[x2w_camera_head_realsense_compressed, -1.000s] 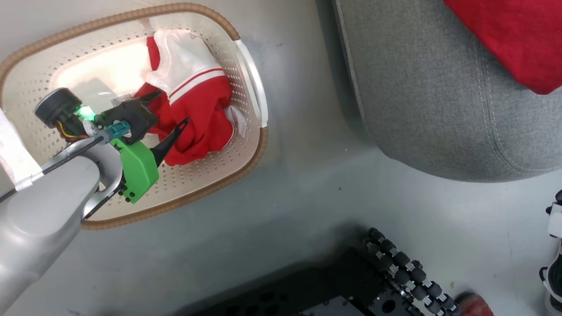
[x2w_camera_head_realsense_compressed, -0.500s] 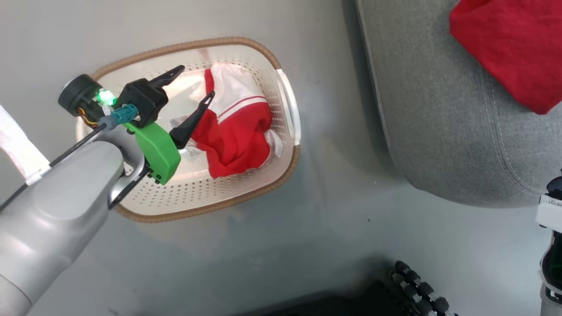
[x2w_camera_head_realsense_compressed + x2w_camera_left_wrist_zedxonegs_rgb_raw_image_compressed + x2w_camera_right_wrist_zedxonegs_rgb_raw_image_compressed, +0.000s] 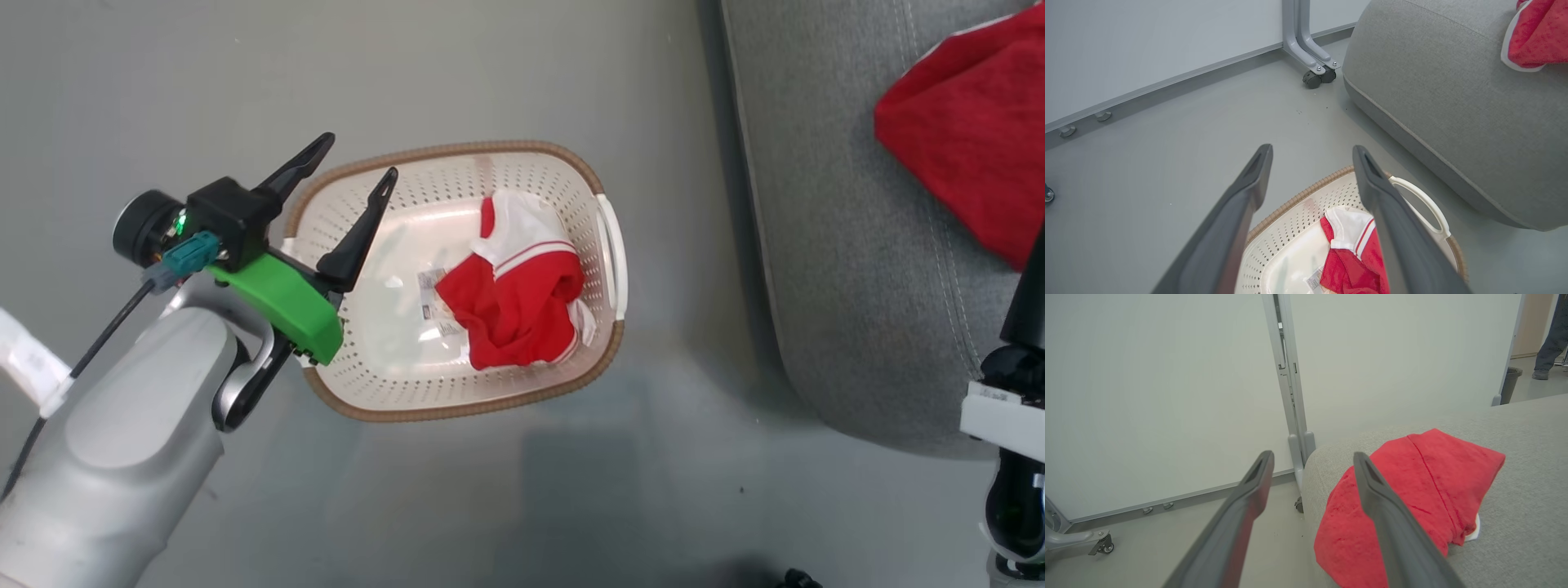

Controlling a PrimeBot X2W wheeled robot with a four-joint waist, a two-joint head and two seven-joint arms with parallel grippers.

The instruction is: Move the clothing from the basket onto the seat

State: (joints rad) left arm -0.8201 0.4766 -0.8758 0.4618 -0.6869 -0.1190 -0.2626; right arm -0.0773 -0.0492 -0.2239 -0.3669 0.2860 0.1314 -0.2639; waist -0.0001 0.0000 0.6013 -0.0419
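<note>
Basket (image 3: pixel 457 149): cream-white perforated plastic tub with a brown woven-look rim, standing on the smooth grey floor (image 3: pixel 490 73) near the seat, a strip of floor between them
Striped garment (image 3: pixel 518 314): crumpled red-and-white fabric with thin stripe trim, inside the basket, bunched toward its right end beside the white side handle (image 3: pixel 614 253), its edge touching the label sticker (image 3: pixel 433 298) on the base
Red shirt (image 3: pixel 971 155): bright red soft fabric, lying on top of the seat, back from the edge that faces the basket
Seat (image 3: pixel 824 245): large grey upholstered cushion with rounded corners and stitched seams
Left gripper (image 3: pixel 359 157): I see its two long dark fingers spread wide with nothing between them, poised above the basket's left end, clear of the striped garment
Right gripper (image 3: pixel 1312 455): my wrist camera shows both fingers parted and empty, pointing over the seat's corner toward the red shirt, not touching it
Background: white partition panels (image 3: pixel 1167 375) on grey castor legs (image 3: pixel 1310 57) behind the seat; a person's leg (image 3: pixel 1551 335) at the far end of the floor
</note>
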